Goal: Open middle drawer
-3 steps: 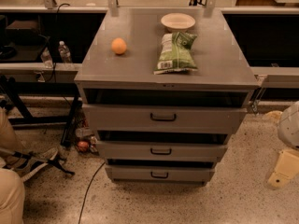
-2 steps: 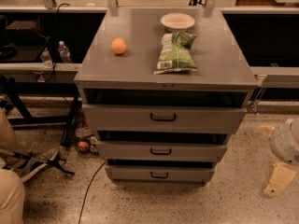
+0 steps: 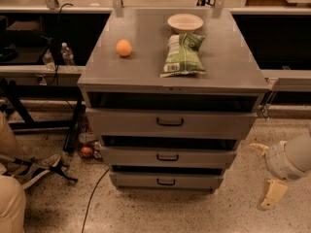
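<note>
On the bench top I see an orange near the left edge. Right of it a green chip bag lies toward the middle, and a pale plate sits by the back edge. Under the front edge, the middle drawer is the second front down and looks closed, nothing touching its handle. My gripper hangs low beyond the front right corner, fingers spread apart, holding nothing.

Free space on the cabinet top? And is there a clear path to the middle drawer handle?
Bare: front-left corner ahead of the orange, and the strip between orange and chip bag. Crowded at back right, bag against plate. Middle drawer front is unobstructed; gripper sits low right, jaws open.
</note>
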`<state>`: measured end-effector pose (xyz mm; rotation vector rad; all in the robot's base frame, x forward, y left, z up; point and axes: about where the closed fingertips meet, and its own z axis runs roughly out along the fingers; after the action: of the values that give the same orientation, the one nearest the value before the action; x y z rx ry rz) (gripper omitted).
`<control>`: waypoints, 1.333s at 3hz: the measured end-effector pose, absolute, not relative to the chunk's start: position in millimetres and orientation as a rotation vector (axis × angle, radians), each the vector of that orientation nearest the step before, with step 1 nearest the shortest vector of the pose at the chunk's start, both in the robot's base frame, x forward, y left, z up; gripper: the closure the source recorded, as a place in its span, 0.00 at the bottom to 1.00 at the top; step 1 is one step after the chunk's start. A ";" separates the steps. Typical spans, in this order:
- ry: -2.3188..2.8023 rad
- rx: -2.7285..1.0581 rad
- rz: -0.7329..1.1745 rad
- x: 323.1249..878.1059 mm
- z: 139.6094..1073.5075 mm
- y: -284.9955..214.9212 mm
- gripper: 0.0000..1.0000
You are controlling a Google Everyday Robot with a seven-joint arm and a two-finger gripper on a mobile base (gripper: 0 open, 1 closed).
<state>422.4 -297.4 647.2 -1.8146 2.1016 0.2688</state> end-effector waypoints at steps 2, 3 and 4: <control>2.015 -1.824 0.313 434.7 619.7 -286.0 0.00; 1.975 -1.848 0.350 439.6 601.6 -285.3 0.00; 1.885 -1.879 0.402 453.7 566.6 -279.8 0.00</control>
<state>453.7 -279.8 566.6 -1.8794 1.8851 0.4021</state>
